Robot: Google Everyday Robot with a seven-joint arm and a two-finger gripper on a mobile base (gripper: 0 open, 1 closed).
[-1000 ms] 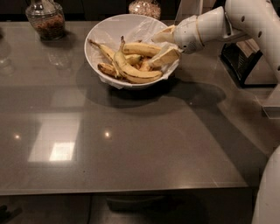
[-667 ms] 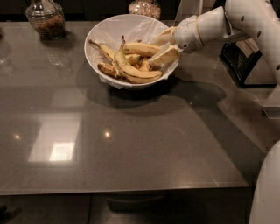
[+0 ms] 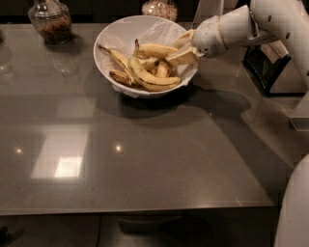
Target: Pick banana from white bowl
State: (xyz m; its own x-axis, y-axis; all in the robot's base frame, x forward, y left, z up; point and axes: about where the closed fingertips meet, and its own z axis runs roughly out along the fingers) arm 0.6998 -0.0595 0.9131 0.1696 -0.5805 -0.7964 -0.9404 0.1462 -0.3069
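Nearest, the broad, glossy grey-brown bench [image 3: 145, 164] carries nothing but ceiling-light reflections on its front half, which leaves room for a lift toward the robot's side. Further back stands the large round deep white bowl [image 3: 114, 37], its crinkled white lining cradling the fruit in a loose heap tilted toward the near rim. The long, nearly straight yellow banana with dark ends [image 3: 153, 49] lies on top of that heap, running roughly left to right across the bowl's middle, so it is probably the easiest one to reach. In front of it, the strongly curved banana with a tall upright stem [image 3: 150, 82] hugs the near wall, and smaller blotched ones are wedged between them. The cream-fingered two-finger tool [image 3: 170, 52] comes in low over the bowl's right rim on the white arm [image 3: 241, 25], angled leftward so that it meets the straight banana at its right end. Its fingers have closed at that end; whether they hold it cannot be told. Farthest back, a glass jar of brown contents [image 3: 50, 21] and a second jar [image 3: 159, 7] stand well apart from the reach.
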